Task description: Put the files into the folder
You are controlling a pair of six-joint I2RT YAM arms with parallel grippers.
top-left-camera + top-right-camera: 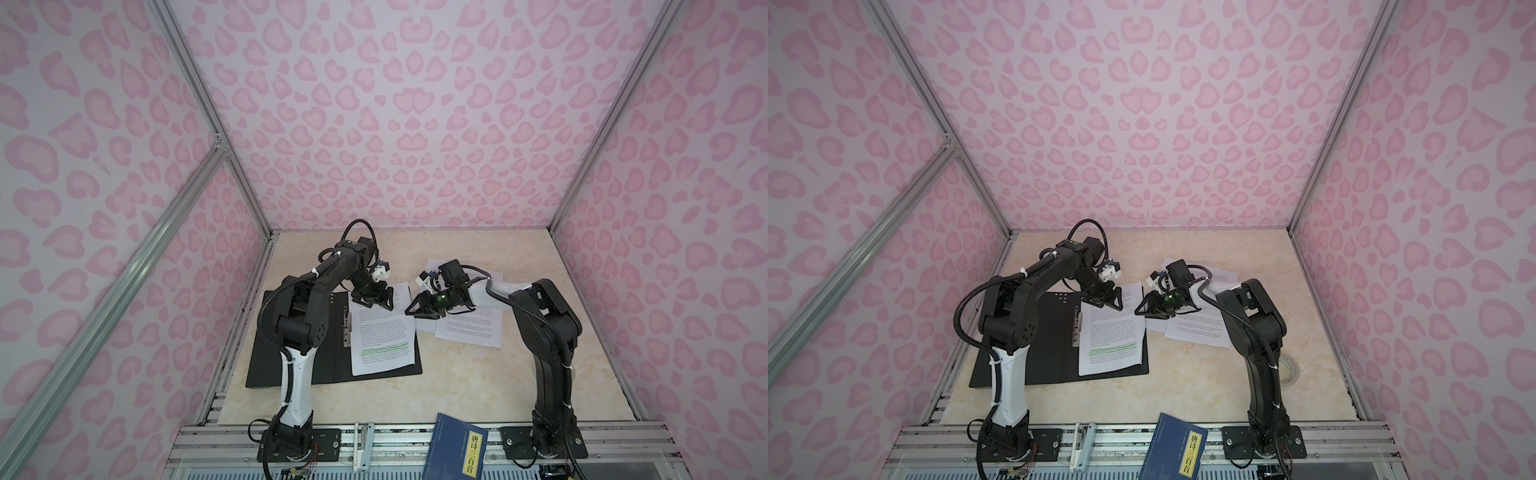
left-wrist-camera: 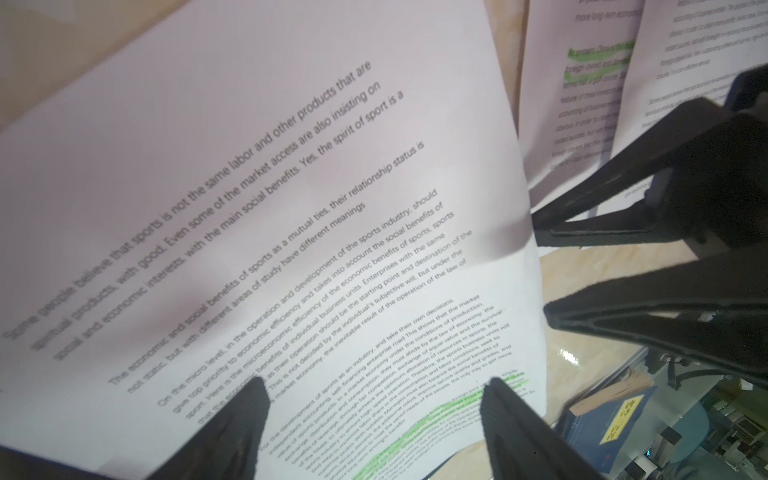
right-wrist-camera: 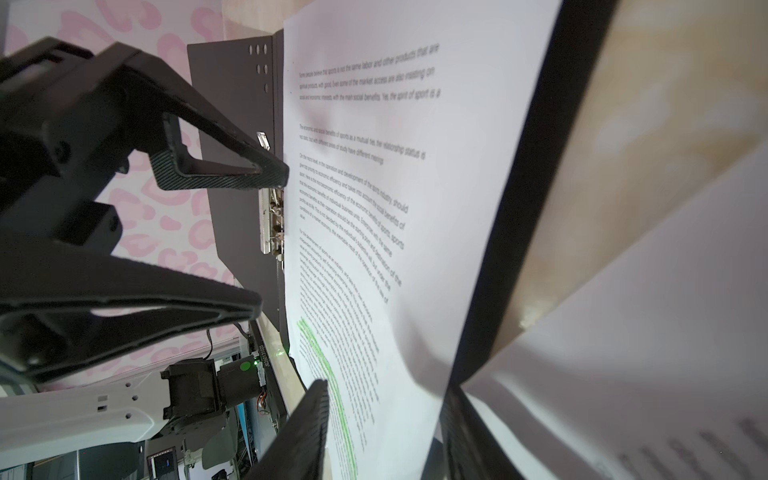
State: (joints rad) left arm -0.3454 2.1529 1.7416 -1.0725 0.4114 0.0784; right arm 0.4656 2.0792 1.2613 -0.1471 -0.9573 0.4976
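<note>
At filed sheet's (image 1: 382, 332) far edge: left gripper (image 1: 379, 306), jaws wide, empty
Right gripper (image 1: 412, 305): half-spread, empty
Loose sheets (image 1: 469, 328), right: best pinch one edge, slide left onto folder (image 1: 332, 361)

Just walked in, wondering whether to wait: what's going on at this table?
Filing is under way. The flat black folder lies open on the beige table, with one white printed sheet on its right half beside the metal clip. The left gripper hovers open over that sheet's far end. The right gripper, also open and empty, is just off its right edge. Two more white printed sheets overlap on the table further right, not yet in.
</note>
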